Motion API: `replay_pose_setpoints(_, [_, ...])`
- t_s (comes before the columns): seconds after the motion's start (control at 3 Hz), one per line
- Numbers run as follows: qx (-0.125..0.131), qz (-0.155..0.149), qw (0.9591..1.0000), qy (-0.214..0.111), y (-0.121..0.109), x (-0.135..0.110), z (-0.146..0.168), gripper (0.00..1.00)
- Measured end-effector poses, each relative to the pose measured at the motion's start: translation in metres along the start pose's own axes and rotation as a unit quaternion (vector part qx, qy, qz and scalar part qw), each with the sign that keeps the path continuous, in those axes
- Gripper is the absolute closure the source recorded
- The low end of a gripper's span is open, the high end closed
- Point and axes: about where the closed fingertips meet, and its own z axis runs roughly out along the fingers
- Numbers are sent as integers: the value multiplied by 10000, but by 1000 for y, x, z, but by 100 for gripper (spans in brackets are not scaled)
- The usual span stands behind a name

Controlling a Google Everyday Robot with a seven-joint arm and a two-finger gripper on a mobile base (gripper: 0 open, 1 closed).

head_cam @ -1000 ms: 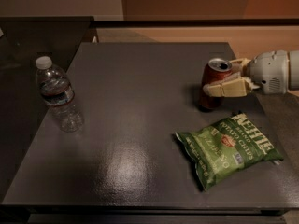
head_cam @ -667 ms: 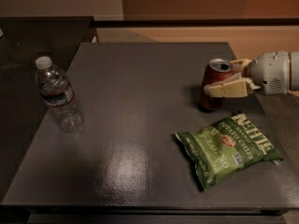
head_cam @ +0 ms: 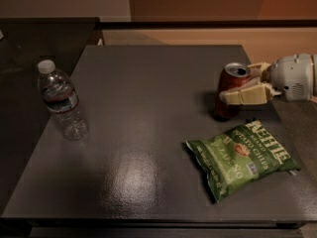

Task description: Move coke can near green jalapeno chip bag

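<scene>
The coke can (head_cam: 229, 86), dark red with a silver top, stands on the dark table (head_cam: 138, 108) at the right side, leaning slightly. My gripper (head_cam: 237, 83) reaches in from the right edge and is opening around the can, with one cream finger (head_cam: 245, 96) across its front and the other behind it. The green jalapeno chip bag (head_cam: 242, 157) lies flat just in front of the can, a short gap away, to the lower right.
A clear plastic water bottle (head_cam: 62, 103) with a white cap stands near the table's left edge. The table's right edge runs just past the chip bag. A dark counter (head_cam: 44, 33) sits behind on the left.
</scene>
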Motion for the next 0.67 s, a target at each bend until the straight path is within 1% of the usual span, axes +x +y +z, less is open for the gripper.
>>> replay_pose_setpoints(0.67, [-71,50,9999,69,5,1,-6,12])
